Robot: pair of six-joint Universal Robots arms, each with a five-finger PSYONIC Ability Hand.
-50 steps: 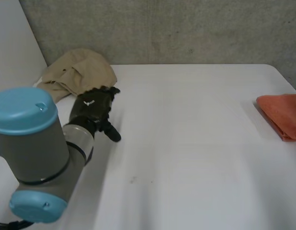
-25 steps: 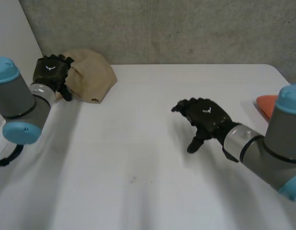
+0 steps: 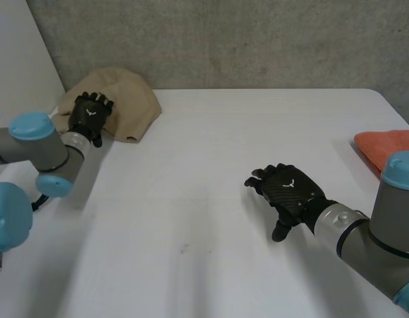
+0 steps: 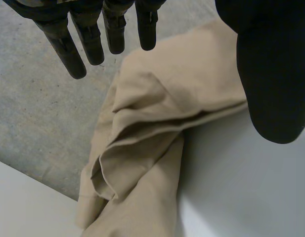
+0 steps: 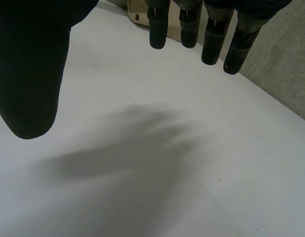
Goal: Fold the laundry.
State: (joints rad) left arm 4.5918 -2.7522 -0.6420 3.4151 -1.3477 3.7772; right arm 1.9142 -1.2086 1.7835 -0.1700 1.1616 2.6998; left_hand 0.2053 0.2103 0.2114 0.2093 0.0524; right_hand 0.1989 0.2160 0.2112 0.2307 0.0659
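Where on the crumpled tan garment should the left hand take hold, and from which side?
Probably the layered fold edge of the tan garment, from the open table side: the wall backs it, and those folds lie under the open left hand.

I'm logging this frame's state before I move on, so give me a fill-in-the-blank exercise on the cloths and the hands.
1. The beige cloth at the left hand lies crumpled, while the orange cloth lies ____.
2. The right hand, its fingers straight, holds ____.
3. The orange cloth is nearer the ____ hand.
Missing words: folded; nothing; right.
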